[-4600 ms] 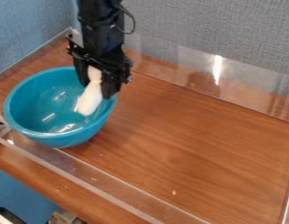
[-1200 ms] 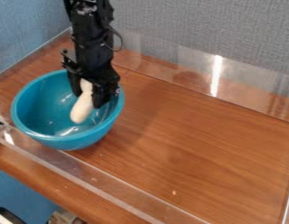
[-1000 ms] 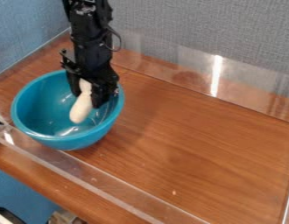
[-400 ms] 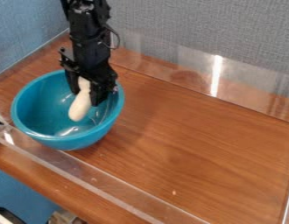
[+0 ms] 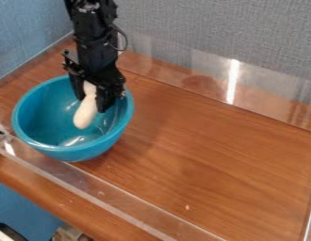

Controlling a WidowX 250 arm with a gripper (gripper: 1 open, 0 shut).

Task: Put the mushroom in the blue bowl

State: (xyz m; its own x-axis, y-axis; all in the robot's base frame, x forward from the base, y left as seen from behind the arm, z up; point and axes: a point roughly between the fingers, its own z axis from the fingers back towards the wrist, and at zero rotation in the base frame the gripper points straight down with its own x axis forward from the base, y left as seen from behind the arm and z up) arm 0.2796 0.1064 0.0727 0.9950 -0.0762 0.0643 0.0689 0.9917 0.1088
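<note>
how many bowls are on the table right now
1. The blue bowl sits at the left end of the wooden table, with the hand holding the mushroom down inside it. No other bowl shows.

One blue bowl point(image 5: 45, 127) sits on one wooden desk point(image 5: 208, 160). One mushroom point(image 5: 85, 111) is in view, and one black robot arm point(image 5: 92, 38) with one hand point(image 5: 98, 92). One clear wall point(image 5: 246, 80) runs along the desk's far edge.
</note>
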